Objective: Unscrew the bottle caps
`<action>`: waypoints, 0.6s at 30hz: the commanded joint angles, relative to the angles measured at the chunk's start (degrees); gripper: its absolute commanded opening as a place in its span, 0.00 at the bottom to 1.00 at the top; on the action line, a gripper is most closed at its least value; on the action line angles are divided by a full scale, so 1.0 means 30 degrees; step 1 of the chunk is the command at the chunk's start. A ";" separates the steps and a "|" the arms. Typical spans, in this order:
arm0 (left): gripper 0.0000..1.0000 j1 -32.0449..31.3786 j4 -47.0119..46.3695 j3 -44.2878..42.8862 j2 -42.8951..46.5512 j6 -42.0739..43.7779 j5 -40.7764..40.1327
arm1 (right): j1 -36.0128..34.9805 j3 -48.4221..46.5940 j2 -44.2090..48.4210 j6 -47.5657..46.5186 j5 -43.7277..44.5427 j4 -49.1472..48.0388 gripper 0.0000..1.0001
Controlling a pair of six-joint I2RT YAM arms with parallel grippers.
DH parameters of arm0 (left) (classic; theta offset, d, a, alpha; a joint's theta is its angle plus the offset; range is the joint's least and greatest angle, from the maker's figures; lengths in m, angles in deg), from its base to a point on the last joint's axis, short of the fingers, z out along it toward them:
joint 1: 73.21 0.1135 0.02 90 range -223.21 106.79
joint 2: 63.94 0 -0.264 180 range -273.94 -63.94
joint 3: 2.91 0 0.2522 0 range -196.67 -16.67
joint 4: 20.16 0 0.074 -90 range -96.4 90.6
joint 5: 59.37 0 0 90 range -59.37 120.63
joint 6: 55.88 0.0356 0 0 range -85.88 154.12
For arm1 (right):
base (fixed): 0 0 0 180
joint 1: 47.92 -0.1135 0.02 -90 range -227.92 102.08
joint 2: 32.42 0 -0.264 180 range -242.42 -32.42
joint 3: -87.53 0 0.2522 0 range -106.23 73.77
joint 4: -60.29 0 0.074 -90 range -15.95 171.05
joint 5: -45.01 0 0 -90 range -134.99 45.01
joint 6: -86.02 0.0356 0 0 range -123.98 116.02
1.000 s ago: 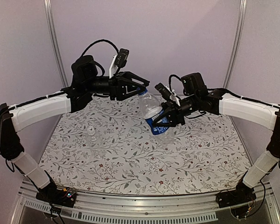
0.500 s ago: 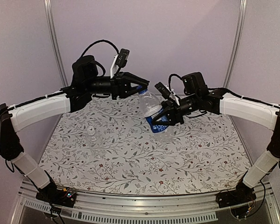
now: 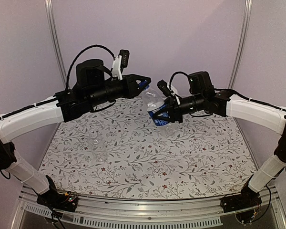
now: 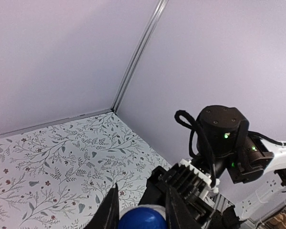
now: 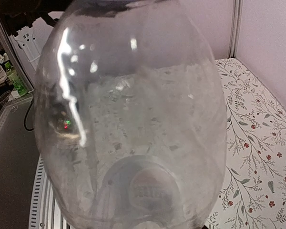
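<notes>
Floral table (image 3: 181, 162); left fingers (image 4: 109, 212) grip cap (image 4: 142, 219)

- I see the blue cap (image 4: 142, 218) as bright blue, set between black fingers (image 4: 177, 207).
- The taller bottle (image 3: 155, 102) is clear; its label band (image 3: 158, 119) is blue and white.
- The shorter bottle (image 3: 94, 140) looks nearly see-through.
- The table cover (image 3: 148, 167) is off-white with grey leafy sprigs and small red flowers.
- On my screen the left arm (image 3: 33, 114) and right arm (image 3: 257, 112) have white shells and black joints.
- The walls (image 3: 181, 38) are pale lilac.

Near and right floral-patterned surface (image 3: 190, 162): open passage | Left-centre: short clear plastic bottle (image 3: 94, 141) standing, obstacle | Rear-centre: tall blue-labelled clear bottle (image 3: 157, 109) aloft, blocks crossing
</notes>
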 commanded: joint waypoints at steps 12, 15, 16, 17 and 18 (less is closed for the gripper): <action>0.46 -0.0174 -0.0601 0.0247 0.0625 0.0749 -0.1643 | -0.0016 -0.0072 -0.0215 0.0334 0.1230 0.0884 0.30; 0.65 0.0695 -0.1058 0.0421 0.1045 0.0934 0.0954 | -0.0009 -0.0079 -0.0130 -0.0004 0.0236 0.1047 0.31; 0.69 0.1086 -0.1238 0.0459 0.1137 0.1000 0.1834 | -0.0015 -0.0116 -0.0102 -0.0152 -0.0098 0.1127 0.31; 0.73 0.1343 -0.1399 0.0501 0.1225 0.1078 0.2658 | -0.0016 -0.0088 -0.0085 -0.0240 -0.0476 0.1174 0.32; 0.76 0.1603 -0.1584 0.0572 0.1287 0.1237 0.3607 | -0.0016 -0.0099 -0.0071 -0.0357 -0.0809 0.1209 0.32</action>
